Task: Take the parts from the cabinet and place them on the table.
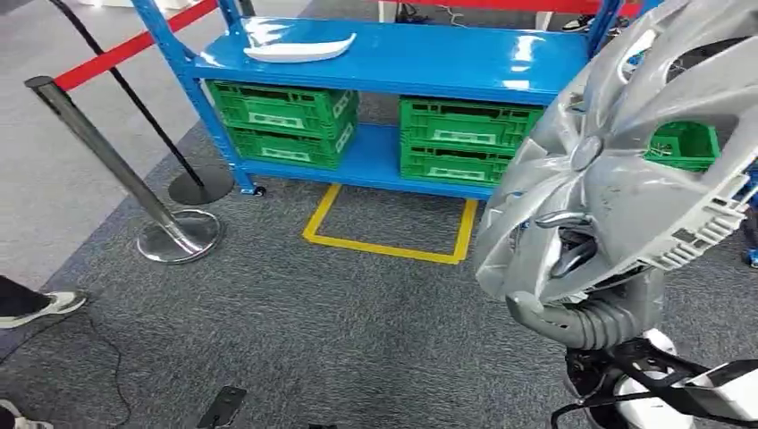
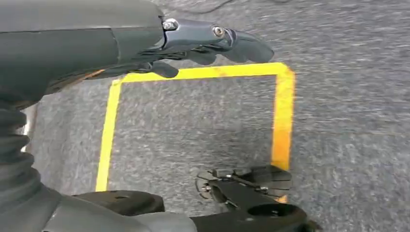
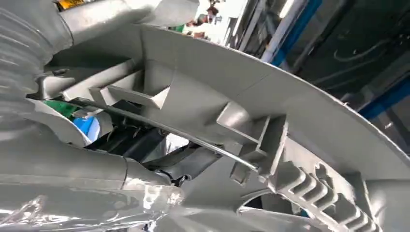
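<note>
A large silver wheel cover [image 1: 617,152] is held up at the right of the head view by my right hand [image 1: 572,246], whose dark fingers reach through its spokes. In the right wrist view the wheel cover [image 3: 270,130] shows its ribbed inner rim and wire ring, with my right hand [image 3: 145,159] gripping it. A white curved part [image 1: 299,49] lies on the top shelf of the blue cabinet [image 1: 393,63]. My left hand [image 2: 203,46] hangs over the carpet, fingers loosely extended and holding nothing.
Green crates [image 1: 282,121] [image 1: 465,138] sit on the cabinet's lower shelf. A yellow tape square [image 1: 389,237] marks the grey carpet in front. A chrome stanchion [image 1: 174,232] with red belt stands at the left. A person's shoe [image 1: 49,306] is at the left edge; a dark device [image 1: 222,407] lies on the floor.
</note>
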Robot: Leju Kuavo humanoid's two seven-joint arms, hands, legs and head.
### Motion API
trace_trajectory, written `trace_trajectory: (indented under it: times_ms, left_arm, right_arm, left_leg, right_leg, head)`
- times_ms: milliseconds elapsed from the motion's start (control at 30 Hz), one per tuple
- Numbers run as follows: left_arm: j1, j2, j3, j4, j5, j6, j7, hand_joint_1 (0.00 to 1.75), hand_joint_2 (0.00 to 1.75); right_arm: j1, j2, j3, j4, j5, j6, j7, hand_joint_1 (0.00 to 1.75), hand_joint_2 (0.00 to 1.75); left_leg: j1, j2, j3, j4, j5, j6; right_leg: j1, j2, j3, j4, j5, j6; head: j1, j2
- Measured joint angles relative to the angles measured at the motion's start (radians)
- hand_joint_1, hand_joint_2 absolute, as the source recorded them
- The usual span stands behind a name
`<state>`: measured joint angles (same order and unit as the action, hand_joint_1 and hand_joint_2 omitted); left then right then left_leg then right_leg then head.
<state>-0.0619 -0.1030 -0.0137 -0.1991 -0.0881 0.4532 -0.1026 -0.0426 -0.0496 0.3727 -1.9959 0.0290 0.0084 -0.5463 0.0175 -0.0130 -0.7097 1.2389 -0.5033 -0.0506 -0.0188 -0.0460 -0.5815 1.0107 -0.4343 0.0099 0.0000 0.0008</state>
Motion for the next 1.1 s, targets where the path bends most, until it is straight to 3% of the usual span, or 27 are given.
trace_trajectory:
  times_ms: [33,67,100,133,167,267,300,333,367,433,467,533,567,600,633,667,733,767,800,833,867,933,967,1000,1033,1067,1100]
  left_arm:
    - [0.0,0.0,0.0,0.0,-0.001,-0.01,0.009,0.0,1.75]
    - [0.0,0.001,-0.001,0.0,-0.003,-0.015,0.016,0.0,1.75]
    - [-0.001,0.001,-0.001,0.0,-0.003,-0.019,0.021,0.0,1.75]
    - [-0.004,-0.001,-0.002,0.0,-0.003,-0.024,0.025,0.0,1.75]
    - [-0.007,-0.002,-0.003,0.0,-0.005,-0.027,0.028,0.0,1.75]
    - [0.004,-0.003,-0.007,0.002,-0.006,-0.033,0.033,0.0,1.75]
    - [0.009,-0.004,-0.007,0.002,-0.007,-0.033,0.036,0.0,1.75]
    - [0.008,-0.003,-0.008,0.002,-0.009,-0.033,0.037,0.0,1.75]
    - [0.005,-0.003,-0.008,0.002,-0.01,-0.034,0.037,0.0,1.75]
    - [0.003,-0.005,-0.009,0.002,-0.01,-0.035,0.038,0.0,1.75]
    - [0.004,-0.006,-0.009,0.002,-0.01,-0.035,0.039,0.0,1.75]
    - [0.008,-0.005,-0.009,0.002,-0.01,-0.035,0.039,0.0,1.75]
    - [0.009,-0.005,-0.009,0.002,-0.009,-0.035,0.039,0.0,1.75]
    - [0.009,-0.006,-0.009,0.002,-0.008,-0.035,0.039,0.0,1.75]
    - [0.009,-0.006,-0.008,0.002,-0.008,-0.035,0.039,0.0,1.75]
    - [0.008,-0.006,-0.008,0.002,-0.008,-0.035,0.038,0.0,1.75]
    - [0.013,-0.006,-0.008,0.002,-0.007,-0.034,0.035,0.0,1.75]
    - [0.017,-0.006,-0.009,0.002,-0.007,-0.034,0.035,0.0,1.75]
    - [0.018,-0.004,-0.008,0.002,-0.007,-0.034,0.034,0.0,1.75]
    - [0.02,-0.007,-0.009,0.002,-0.009,-0.034,0.033,0.0,1.75]
    - [0.018,-0.007,-0.009,0.003,-0.013,-0.034,0.033,0.0,1.75]
    - [0.015,-0.007,-0.011,0.002,-0.022,-0.032,0.033,0.0,1.75]
    - [0.015,-0.007,-0.013,0.002,-0.027,-0.029,0.033,0.0,1.75]
    - [0.015,-0.008,-0.016,0.003,-0.032,-0.026,0.034,0.0,1.75]
    - [0.016,-0.008,-0.018,0.003,-0.04,-0.024,0.037,0.0,1.75]
    - [0.016,-0.008,-0.022,0.003,-0.047,-0.024,0.04,0.0,1.75]
    - [0.016,-0.008,-0.026,0.003,-0.053,-0.024,0.042,0.0,1.75]
  right_arm:
    - [0.0,0.0,0.0,0.0,-0.003,0.001,0.0,1.75,1.75]
    - [-0.002,0.0,0.0,0.0,-0.004,0.002,-0.002,1.75,1.75]
    - [-0.004,0.0,0.0,0.0,-0.005,0.002,-0.002,1.75,1.75]
    - [-0.004,0.0,0.0,-0.001,-0.005,0.003,-0.003,1.75,1.75]
    - [-0.008,0.0,-0.001,-0.002,-0.006,0.003,-0.003,1.75,1.75]
    - [-0.009,0.0,0.002,-0.002,-0.006,0.013,-0.004,1.75,1.75]
    - [-0.012,0.0,0.002,-0.002,-0.006,0.013,-0.004,1.75,1.75]
    - [-0.012,0.0,0.002,-0.002,-0.007,0.014,-0.005,1.75,1.75]
    - [-0.012,0.0,0.001,-0.002,-0.007,0.014,-0.005,1.75,1.75]
    - [-0.011,0.0,0.001,-0.001,-0.008,0.014,-0.006,1.75,1.75]
    - [-0.01,0.0,0.001,-0.001,-0.008,0.014,-0.006,1.75,1.75]
    - [-0.009,-0.002,0.0,-0.001,-0.008,0.014,-0.005,1.75,1.75]
    - [-0.009,-0.002,0.0,-0.001,-0.008,0.014,-0.006,1.75,1.75]
    - [-0.01,-0.002,0.0,-0.001,-0.008,0.014,-0.006,1.75,1.75]
    - [-0.01,-0.002,-0.001,-0.001,-0.009,0.016,-0.007,1.75,1.75]
    - [-0.009,-0.002,-0.001,-0.002,-0.009,0.016,-0.008,1.75,1.75]
    - [-0.007,-0.002,-0.003,-0.002,-0.009,0.017,-0.01,1.75,1.75]
    - [-0.007,-0.002,-0.003,-0.002,-0.008,0.017,-0.01,1.75,1.75]
    - [-0.008,-0.002,-0.003,-0.002,-0.008,0.017,-0.01,1.75,1.75]
    - [-0.009,-0.002,-0.004,-0.002,-0.008,0.016,-0.011,1.75,1.75]
    - [-0.009,-0.002,-0.007,-0.003,-0.007,0.016,-0.015,1.75,1.75]
    - [-0.008,-0.003,-0.013,-0.005,-0.003,0.016,-0.018,1.75,1.75]
    - [-0.007,-0.003,-0.016,-0.005,-0.003,0.017,-0.019,1.75,1.75]
    - [-0.006,-0.004,-0.019,-0.007,-0.003,0.018,-0.019,1.75,1.75]
    - [-0.004,-0.005,-0.023,-0.01,-0.003,0.018,-0.019,1.75,1.75]
    - [-0.001,-0.006,-0.027,-0.015,-0.003,0.017,-0.019,1.75,1.75]
    - [0.003,-0.007,-0.032,-0.02,-0.004,0.017,-0.019,1.75,1.75]
  left_leg:
    - [0.0,0.007,0.035,-0.067,0.039,0.002]
    - [-0.001,0.028,0.079,-0.148,0.076,0.004]
    - [-0.004,0.087,0.12,-0.216,0.096,0.009]
    - [-0.009,0.11,0.13,-0.247,0.089,0.006]
    - [-0.008,0.087,0.122,-0.247,0.089,0.022]
    - [-0.009,0.049,0.114,-0.247,0.092,0.038]
    - [-0.005,0.037,0.114,-0.249,0.096,0.043]
    - [-0.005,0.027,0.113,-0.249,0.097,0.049]
    - [-0.005,0.015,0.111,-0.249,0.099,0.054]
    - [-0.008,-0.011,0.109,-0.248,0.1,0.058]
    - [-0.01,-0.026,0.108,-0.248,0.101,0.058]
    - [-0.011,-0.052,0.109,-0.248,0.101,0.058]
    - [-0.01,-0.068,0.111,-0.247,0.101,0.058]
    - [-0.009,-0.08,0.112,-0.247,0.101,0.056]
    - [-0.01,-0.09,0.108,-0.246,0.103,0.05]
    - [-0.011,-0.099,0.102,-0.242,0.103,0.046]
    - [-0.002,-0.117,0.093,-0.249,0.113,0.031]
    - [0.0,-0.129,0.092,-0.253,0.117,0.022]
    - [0.001,-0.132,0.09,-0.25,0.112,0.02]
    - [-0.011,-0.069,0.079,-0.225,0.092,0.016]
    - [-0.011,-0.032,0.05,-0.166,0.056,0.013]
    - [-0.009,-0.003,-0.026,-0.013,-0.011,0.009]
    - [-0.009,0.0,-0.051,0.04,-0.025,0.008]
    - [-0.009,0.001,-0.053,0.045,-0.016,0.008]
    - [-0.009,0.002,-0.036,0.012,0.013,0.01]
    - [-0.009,0.007,0.001,-0.058,0.053,0.013]
    - [-0.011,0.025,0.051,-0.145,0.092,0.018]
  right_leg:
    - [0.0,-0.011,0.001,0.0,0.0,0.001]
    - [0.0,-0.022,0.002,0.0,-0.001,0.005]
    - [0.005,-0.031,0.005,0.0,-0.002,0.012]
    - [0.013,-0.037,0.002,0.007,-0.006,0.018]
    - [0.016,-0.05,-0.002,0.008,-0.005,0.025]
    - [0.012,-0.089,0.008,0.004,-0.009,0.035]
    - [0.006,-0.058,0.0,0.016,-0.023,0.043]
    - [0.006,-0.011,-0.018,0.061,-0.057,0.044]
    - [0.007,0.017,-0.051,0.134,-0.094,0.044]
    - [0.009,0.042,-0.129,0.294,-0.156,0.042]
    - [0.009,0.044,-0.151,0.327,-0.156,0.04]
    - [0.011,0.047,-0.126,0.263,-0.101,0.033]
    - [0.01,0.056,-0.08,0.168,-0.048,0.029]
    - [0.008,0.079,-0.034,0.073,-0.006,0.028]
    - [0.002,0.138,-0.011,0.028,-0.016,0.027]
    - [-0.002,0.137,0.001,0.012,-0.017,0.029]
    - [0.007,0.12,-0.006,0.019,-0.014,0.026]
    - [0.008,0.109,-0.005,0.015,-0.011,0.018]
    - [-0.001,0.094,0.0,0.007,-0.006,0.011]
    - [0.002,0.083,0.003,0.005,-0.006,0.009]
    - [0.003,0.069,0.003,0.005,-0.007,0.002]
    - [0.008,0.04,0.002,0.005,-0.009,-0.002]
    - [0.009,0.026,0.003,0.005,-0.01,-0.003]
    - [0.009,0.012,0.003,0.005,-0.011,-0.004]
    - [0.01,-0.001,0.004,0.005,-0.012,-0.003]
    - [0.011,-0.015,0.005,0.005,-0.013,-0.002]
    - [0.011,-0.027,0.008,0.005,-0.015,0.001]
  head:
    - [0.0,0.0]
    - [0.0,0.0]
    - [-0.001,0.0]
    - [-0.006,0.0]
    - [0.0,0.0]
    - [0.002,0.0]
    - [0.003,0.0]
    - [0.003,0.0]
    - [0.006,0.0]
    - [0.009,0.0]
    - [0.008,0.0]
    - [0.008,0.0]
    - [0.008,0.0]
    - [0.008,0.0]
    - [0.008,0.0]
    - [0.007,0.0]
    - [0.006,0.0]
    - [0.007,0.0]
    - [0.006,0.0]
    - [0.001,0.0]
    - [-0.009,0.0]
    - [-0.008,0.0]
    - [-0.009,0.0]
    - [-0.008,0.0]
    - [-0.008,0.0]
    - [-0.008,0.0]
    - [-0.008,0.0]
